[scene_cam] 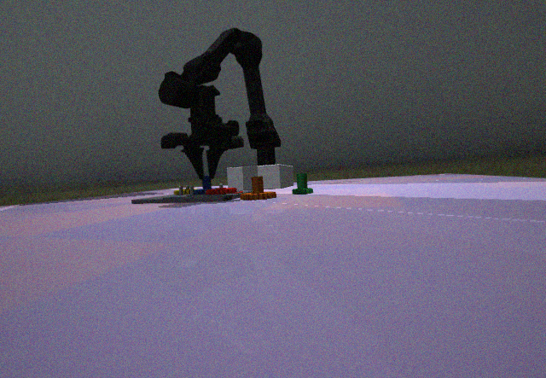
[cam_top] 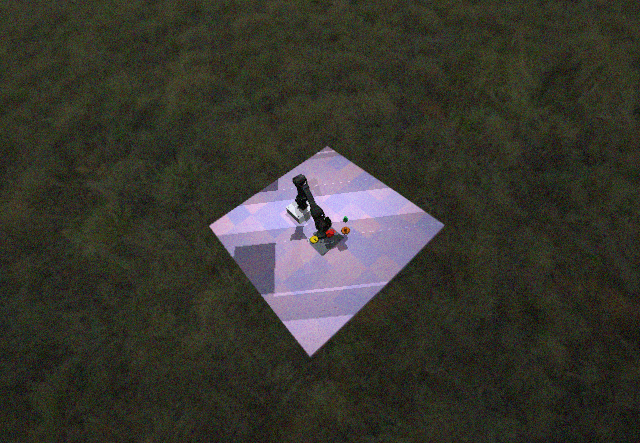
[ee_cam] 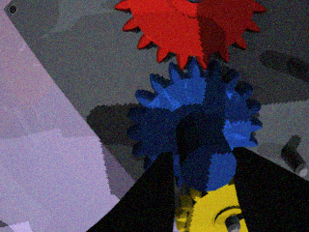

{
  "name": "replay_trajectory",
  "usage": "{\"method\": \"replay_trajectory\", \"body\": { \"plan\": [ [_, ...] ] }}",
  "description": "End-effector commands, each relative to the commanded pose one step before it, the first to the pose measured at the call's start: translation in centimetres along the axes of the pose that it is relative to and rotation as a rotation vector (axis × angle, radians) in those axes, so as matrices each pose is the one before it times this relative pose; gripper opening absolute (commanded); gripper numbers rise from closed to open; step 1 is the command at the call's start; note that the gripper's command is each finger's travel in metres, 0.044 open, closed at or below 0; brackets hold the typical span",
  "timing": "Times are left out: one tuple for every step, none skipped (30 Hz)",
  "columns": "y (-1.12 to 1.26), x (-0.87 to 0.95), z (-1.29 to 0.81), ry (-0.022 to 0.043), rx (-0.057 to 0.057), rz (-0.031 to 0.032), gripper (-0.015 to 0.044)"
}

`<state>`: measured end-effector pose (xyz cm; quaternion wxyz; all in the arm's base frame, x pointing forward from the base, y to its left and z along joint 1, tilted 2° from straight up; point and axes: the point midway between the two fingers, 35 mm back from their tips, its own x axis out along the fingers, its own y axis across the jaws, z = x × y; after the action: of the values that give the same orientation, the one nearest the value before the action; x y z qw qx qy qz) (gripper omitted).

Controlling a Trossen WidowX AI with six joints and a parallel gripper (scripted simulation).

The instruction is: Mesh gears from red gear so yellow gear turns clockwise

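Observation:
The blue gear (scene_cam: 206, 183) (ee_cam: 193, 92) is on the grey board (cam_top: 323, 250) (scene_cam: 149, 200) (ee_cam: 72, 63), looking level, its teeth against those of the red gear (cam_top: 330, 232) (scene_cam: 222, 190) (ee_cam: 169, 29). The yellow gear (cam_top: 313, 239) (ee_cam: 212, 208) is on its other side; the knob and fingers hide where they meet. My gripper (scene_cam: 206, 180) (ee_cam: 203, 160) is slightly open around the blue knob, with a narrow gap beside the left finger in the wrist view. The loose orange gear (cam_top: 345, 230) (scene_cam: 257, 195) and green gear (cam_top: 345, 219) (scene_cam: 302, 190) stand on the table off the board.
An empty peg (ee_cam: 294, 157) stands right of the blue gear in the wrist view. Another, dim in shadow, is farther up at the right edge. The white arm base (cam_top: 298, 212) (scene_cam: 275, 177) is behind the board. Strong shadow patches cross the table and gears.

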<state>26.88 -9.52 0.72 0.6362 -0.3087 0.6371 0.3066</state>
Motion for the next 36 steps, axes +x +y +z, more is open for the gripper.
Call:
{"method": "replay_trajectory", "body": {
  "plan": [
    [-0.085,-0.363,0.032,0.00075,0.0106,-0.00360,0.0140],
    [-0.024,-0.294,0.009,-0.00002,0.0000,-0.00004,0.0140],
    [-0.026,-0.386,0.010,-0.00002,0.0000,-0.00005,0.0140],
    [-0.026,-0.506,0.009,-0.00002,0.0000,-0.00006,0.0140],
    [-0.019,-0.660,0.007,-0.00002,0.0000,-0.00006,0.0140],
    [-0.003,-0.652,0.001,-0.00002,0.0000,-0.00004,0.0140],
    [0.014,-0.685,-0.005,-0.00001,0.0000,-0.00002,0.0140],
    [0.029,-0.632,-0.010,0.00000,0.0000,0.00000,0.0140],
    [0.027,-0.410,-0.010,0.00000,0.0000,0.00001,0.0140],
    [0.011,-0.140,-0.004,0.00000,0.0000,0.00000,0.0140],
    [0.000,0.000,0.000,0.00000,0.0000,0.00000,0.0140],
    [0.000,0.000,0.000,0.00000,0.0000,0.00000,0.0140],
    [-0.099,0.493,0.047,-0.00209,-0.0029,-0.00045,0.0166],
    [0.018,-0.822,-0.006,-0.00001,0.0000,-0.00002,0.0193],
    [0.086,-1.381,-0.031,0.00000,0.0000,0.00003,0.0219],
    [0.158,-1.390,-0.056,0.00003,0.0000,0.00010,0.0245],
    [0.130,-0.837,-0.046,0.00003,0.0000,0.00010,0.0271],
    [0.049,-0.279,-0.017,0.00001,0.0000,0.00004,0.0298],
    [0.000,0.000,0.000,0.00000,0.0000,0.00000,0.0324],
    [0.000,0.000,0.000,0.00000,0.0000,0.00000,0.0350],
    [0.000,0.000,0.000,0.00000,0.0000,0.00000,0.0376],
    [0.000,0.000,0.000,0.00000,0.0000,0.00000,0.0402],
    [0.000,0.000,0.000,0.00000,0.0000,0.00000,0.0429],
    [0.000,0.000,0.000,0.00000,0.0000,0.00000,0.0440],
    [0.000,0.000,0.000,0.00000,0.0000,0.00000,0.0440],
    [0.000,0.000,0.000,0.00000,0.0000,0.00000,0.0440],
    [0.000,0.000,0.000,0.00000,0.0000,0.00000,0.0440],
    [0.000,0.000,0.000,0.00000,0.0000,0.00000,0.0440],
    [0.000,0.000,0.000,0.00000,0.0000,0.00000,0.0440],
    [0.000,0.000,0.000,0.00000,0.0000,0.00000,0.0440],
    [0.000,0.000,0.000,0.00000,0.0000,0.00000,0.0440],
    [0.000,0.000,0.000,0.00000,0.0000,0.00000,0.0440],
    [0.000,0.000,0.000,0.00000,0.0000,0.00000,0.0440],
    [0.000,0.000,0.000,0.00000,0.0000,0.00000,0.0440],
    [0.000,0.000,0.000,0.00000,0.0000,0.00000,0.0440],
    [0.000,0.000,0.000,0.00000,0.0000,0.00000,0.0440]
  ]
}}
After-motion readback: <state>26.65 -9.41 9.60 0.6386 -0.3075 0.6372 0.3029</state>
